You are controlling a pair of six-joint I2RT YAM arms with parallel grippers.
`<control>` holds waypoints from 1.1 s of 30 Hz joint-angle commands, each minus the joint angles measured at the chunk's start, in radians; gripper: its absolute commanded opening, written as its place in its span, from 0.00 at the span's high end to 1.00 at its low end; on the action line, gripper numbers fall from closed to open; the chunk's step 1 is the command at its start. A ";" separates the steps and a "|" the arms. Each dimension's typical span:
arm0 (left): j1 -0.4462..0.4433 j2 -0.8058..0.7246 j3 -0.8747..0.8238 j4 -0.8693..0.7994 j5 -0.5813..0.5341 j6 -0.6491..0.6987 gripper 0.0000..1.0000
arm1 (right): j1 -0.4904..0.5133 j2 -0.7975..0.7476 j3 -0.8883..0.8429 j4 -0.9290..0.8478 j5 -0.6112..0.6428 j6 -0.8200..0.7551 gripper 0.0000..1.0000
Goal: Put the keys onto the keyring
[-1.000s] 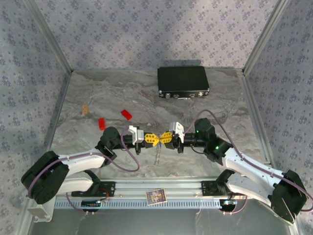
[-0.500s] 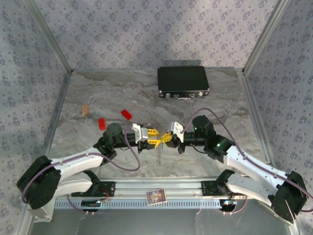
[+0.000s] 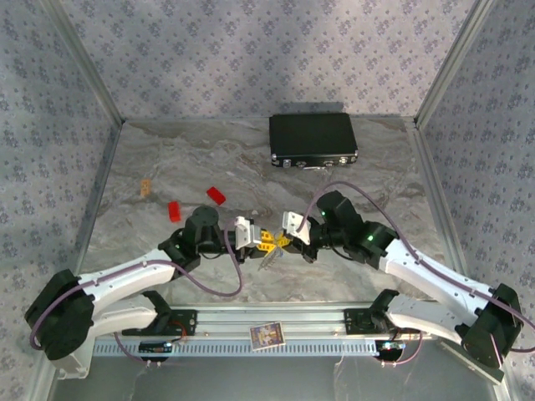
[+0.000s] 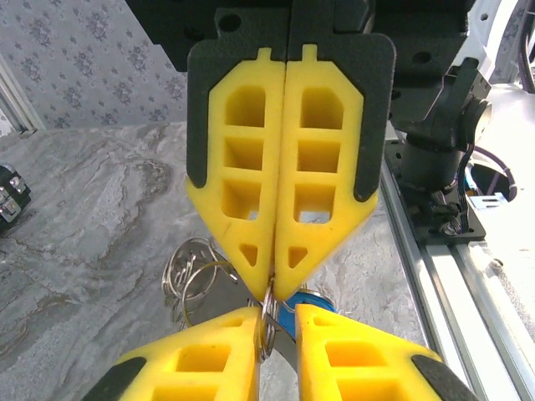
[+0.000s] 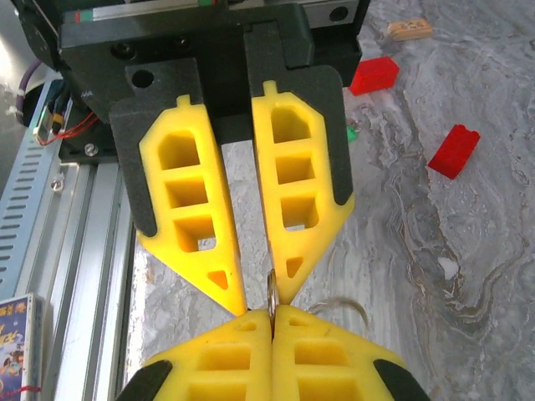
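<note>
I see the right gripper (image 5: pixel 272 317) closed on the keyring (image 5: pixel 271 292). The left gripper (image 5: pixel 261 302) is slightly open at the ring's left, with the blue key (image 4: pixel 313 299) just beside it.

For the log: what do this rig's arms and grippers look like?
The left arm and right arm have white shells, black joints and looping purple cables; a green light glows on the right one. The left gripper and right gripper carry yellow, cut-out, pointed fingers on black backing.

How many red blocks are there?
2. One small red plastic block lies on the grey marbled table; the other sits right of it, farther back. Others may be hidden.
</note>
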 commanded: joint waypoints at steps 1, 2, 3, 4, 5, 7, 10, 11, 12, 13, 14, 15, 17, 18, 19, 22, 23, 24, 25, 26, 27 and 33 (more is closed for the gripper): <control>-0.003 -0.016 0.036 -0.059 -0.001 0.040 0.83 | 0.011 0.003 0.057 -0.038 0.004 -0.046 1.00; -0.003 -0.017 0.036 -0.063 -0.001 0.045 0.83 | 0.014 0.006 0.062 -0.040 0.006 -0.048 1.00; -0.003 -0.017 0.036 -0.066 -0.001 0.047 0.84 | 0.016 0.009 0.064 -0.039 0.005 -0.049 1.00; -0.003 -0.019 0.038 -0.066 -0.001 0.048 0.86 | 0.020 0.012 0.070 -0.042 0.004 -0.051 1.00; -0.003 -0.019 0.038 -0.069 -0.002 0.048 0.88 | 0.023 0.017 0.074 -0.046 0.004 -0.055 1.00; -0.003 -0.021 0.039 -0.068 -0.004 0.050 0.92 | 0.031 0.025 0.084 -0.054 0.007 -0.059 1.00; -0.003 -0.021 0.040 -0.070 -0.009 0.050 0.98 | 0.038 0.029 0.091 -0.059 0.003 -0.062 1.00; -0.003 -0.022 0.039 -0.070 -0.009 0.050 1.00 | 0.040 0.028 0.090 -0.060 0.003 -0.060 1.00; -0.003 -0.023 0.038 -0.070 -0.011 0.049 1.00 | 0.040 0.026 0.090 -0.059 0.001 -0.059 1.00; -0.003 -0.026 0.037 -0.068 -0.011 0.048 1.00 | 0.039 0.023 0.088 -0.056 -0.002 -0.057 1.00; -0.003 -0.028 0.033 -0.061 -0.014 0.046 1.00 | 0.040 0.019 0.084 -0.052 -0.007 -0.053 1.00; -0.003 -0.029 0.029 -0.052 -0.018 0.045 1.00 | 0.039 0.014 0.079 -0.043 -0.008 -0.048 1.00; -0.003 -0.038 0.012 -0.019 -0.028 0.035 1.00 | 0.028 -0.010 0.046 0.004 -0.010 -0.015 0.86; -0.002 -0.042 0.001 0.002 -0.030 0.027 1.00 | 0.020 -0.024 0.026 0.027 -0.017 -0.003 0.80; -0.003 -0.045 -0.011 0.032 -0.030 0.013 1.00 | 0.007 -0.046 -0.005 0.065 -0.031 0.019 0.76; -0.003 -0.048 -0.047 0.123 -0.026 -0.031 1.00 | -0.040 -0.097 -0.097 0.198 -0.085 0.097 0.73; -0.003 -0.047 -0.057 0.154 -0.021 -0.046 1.00 | -0.050 -0.109 -0.121 0.234 -0.097 0.123 0.72; -0.003 -0.047 -0.065 0.180 -0.017 -0.059 1.00 | -0.055 -0.117 -0.139 0.262 -0.102 0.138 0.72; -0.003 -0.044 -0.076 0.208 -0.016 -0.074 1.00 | -0.056 -0.124 -0.160 0.289 -0.108 0.154 0.72; -0.003 -0.041 -0.083 0.238 -0.015 -0.087 1.00 | -0.056 -0.126 -0.173 0.309 -0.115 0.165 0.71; -0.003 -0.037 -0.088 0.256 -0.014 -0.094 1.00 | -0.056 -0.126 -0.181 0.322 -0.121 0.174 0.71; -0.003 -0.012 -0.099 0.319 0.010 -0.131 1.00 | -0.053 -0.094 -0.210 0.353 -0.127 0.193 0.71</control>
